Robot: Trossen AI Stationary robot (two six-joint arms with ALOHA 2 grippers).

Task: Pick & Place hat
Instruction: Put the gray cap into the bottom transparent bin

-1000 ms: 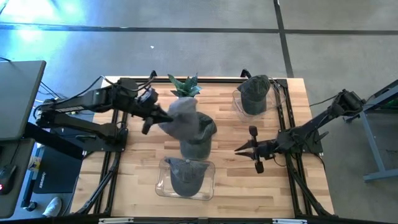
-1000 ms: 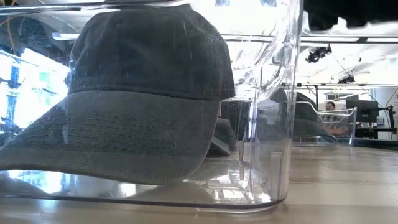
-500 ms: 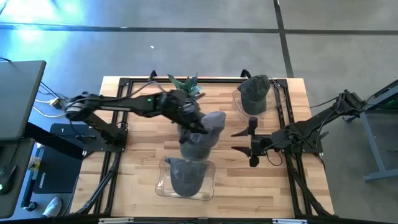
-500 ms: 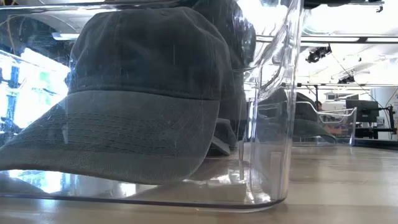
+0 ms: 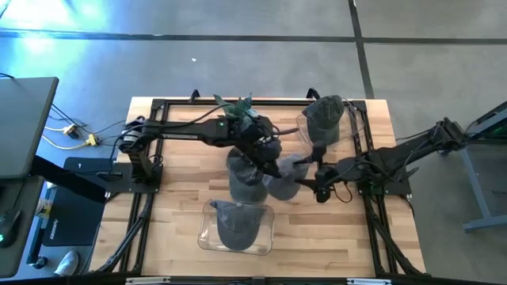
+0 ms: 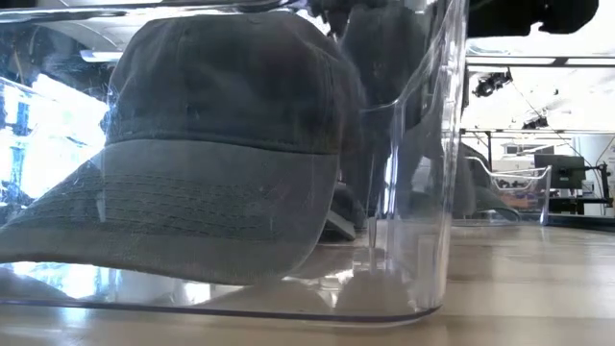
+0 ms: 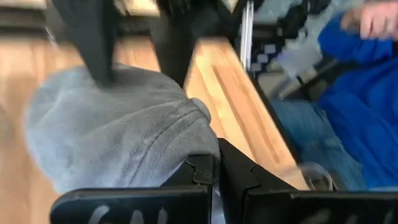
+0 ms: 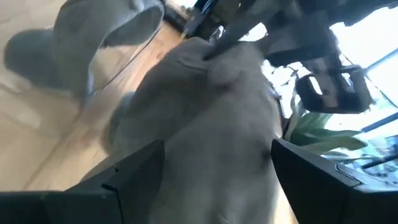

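A light grey hat (image 5: 283, 179) hangs over the middle of the table, right of a stack of darker hats (image 5: 247, 184). My left gripper (image 5: 268, 158) reaches in from the left and is shut on it (image 7: 216, 171). My right gripper (image 5: 306, 176) comes level from the right and is open. Its two fingers (image 8: 134, 165) stand on either side of the hat (image 8: 211, 118); whether they touch it I cannot tell. In the low view the held hat (image 6: 384, 86) shows behind a clear bin. My left gripper pinches a bunched fold of the grey hat's cloth (image 7: 198, 155) between its two shut fingers, coming at it from above and from the table's left. The hat hangs below the fingers, slack and lifted off the table.
A clear bin (image 5: 236, 227) with a dark cap (image 6: 221, 144) stands at the near edge. Another clear bin (image 5: 323, 123) with a cap is at the far right. A green plant (image 5: 235, 108) stands at the far middle. A person in blue (image 7: 357, 118) is off the near left corner.
My left gripper has carried the grey hat from over the stack toward the table's right, up to my right gripper. My right gripper has opened wide and moved a little toward the far side, so its fingers now flank the hat.
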